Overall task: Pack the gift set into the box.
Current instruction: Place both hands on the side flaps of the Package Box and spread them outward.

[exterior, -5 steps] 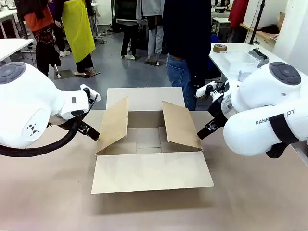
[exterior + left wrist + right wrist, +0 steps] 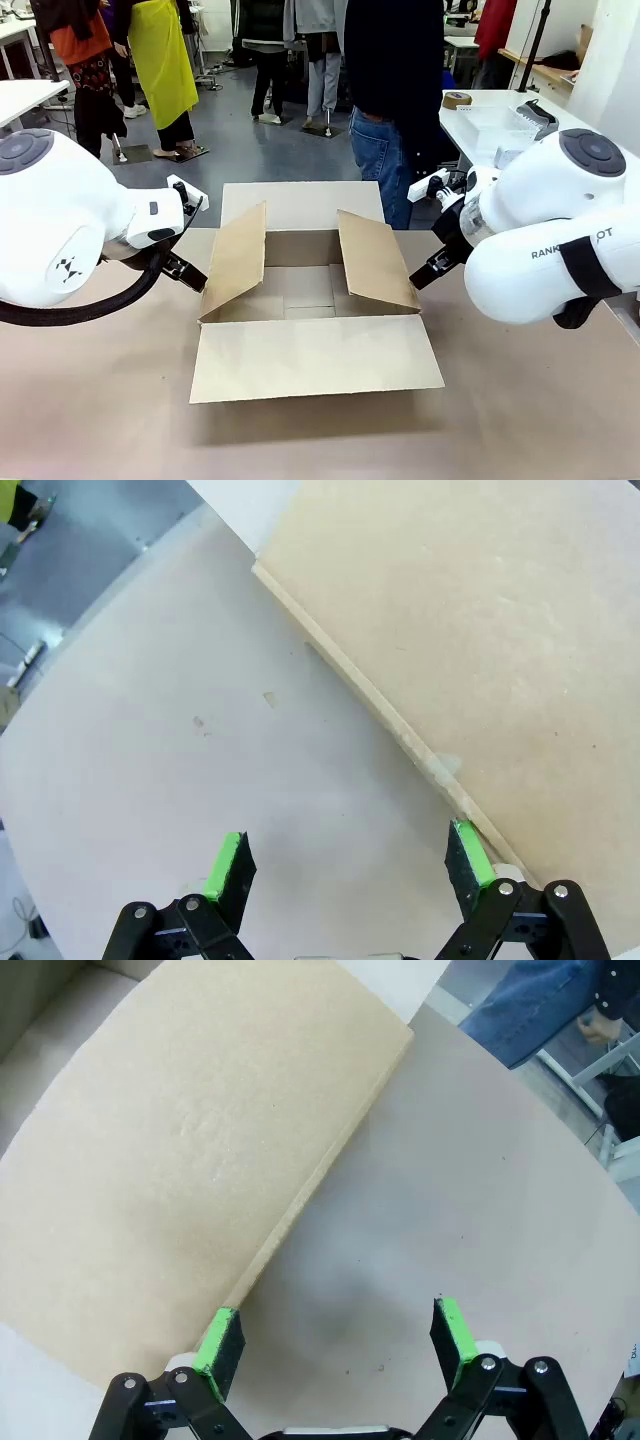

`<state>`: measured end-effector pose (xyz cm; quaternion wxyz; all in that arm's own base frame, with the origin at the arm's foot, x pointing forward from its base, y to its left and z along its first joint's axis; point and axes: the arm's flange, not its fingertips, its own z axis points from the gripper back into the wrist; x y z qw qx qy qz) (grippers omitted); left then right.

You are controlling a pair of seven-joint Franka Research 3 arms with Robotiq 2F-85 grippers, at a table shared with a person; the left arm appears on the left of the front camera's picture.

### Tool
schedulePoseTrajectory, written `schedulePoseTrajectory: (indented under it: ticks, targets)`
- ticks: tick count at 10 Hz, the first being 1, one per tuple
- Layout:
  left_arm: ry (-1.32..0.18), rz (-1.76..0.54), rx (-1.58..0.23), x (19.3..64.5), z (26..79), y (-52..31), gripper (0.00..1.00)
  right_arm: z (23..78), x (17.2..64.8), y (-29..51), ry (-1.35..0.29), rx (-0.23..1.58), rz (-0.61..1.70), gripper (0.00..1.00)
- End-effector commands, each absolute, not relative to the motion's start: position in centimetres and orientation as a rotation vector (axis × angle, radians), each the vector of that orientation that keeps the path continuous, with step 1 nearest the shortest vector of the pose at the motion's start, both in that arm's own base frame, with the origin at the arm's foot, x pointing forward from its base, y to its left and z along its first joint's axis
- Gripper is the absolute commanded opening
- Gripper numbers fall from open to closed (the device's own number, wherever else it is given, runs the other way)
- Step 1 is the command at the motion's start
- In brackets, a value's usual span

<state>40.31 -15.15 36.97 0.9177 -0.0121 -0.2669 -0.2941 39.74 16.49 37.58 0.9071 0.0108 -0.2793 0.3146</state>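
The box (image 2: 316, 356) was plain brown; the table (image 2: 100, 420) pale beige; arms (image 2: 560, 230) white; pads (image 2: 226, 865) green; jeans (image 2: 378, 160) blue.

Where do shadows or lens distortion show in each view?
Front view: sharp, evenly lit, soft shadow on the table under the near flap of the box. Left wrist view: wide-angle bending curves the table's edge. Right wrist view: faint dark patch on the table ahead of the right end effector.

A person (image 2: 385, 90) in jeans stood beyond the brown counter (image 2: 100, 400); a tape roll (image 2: 457, 100) sat on a white counter (image 2: 452, 130) behind.
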Motion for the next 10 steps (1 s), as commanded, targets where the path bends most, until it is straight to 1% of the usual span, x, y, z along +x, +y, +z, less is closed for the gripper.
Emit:
schedulePoseTrajectory:
  ticks: [1,10]
  targets:
    - [-0.55,-0.605,-0.025,40.3,37.0,-15.18,1.0,37.57,39.73,16.49,-0.576,0.023,0.649,1.0]
    - [-0.55,-0.605,-0.025,40.3,37.0,-15.18,1.0,37.57,39.73,16.49,-0.576,0.023,0.649,1.0]
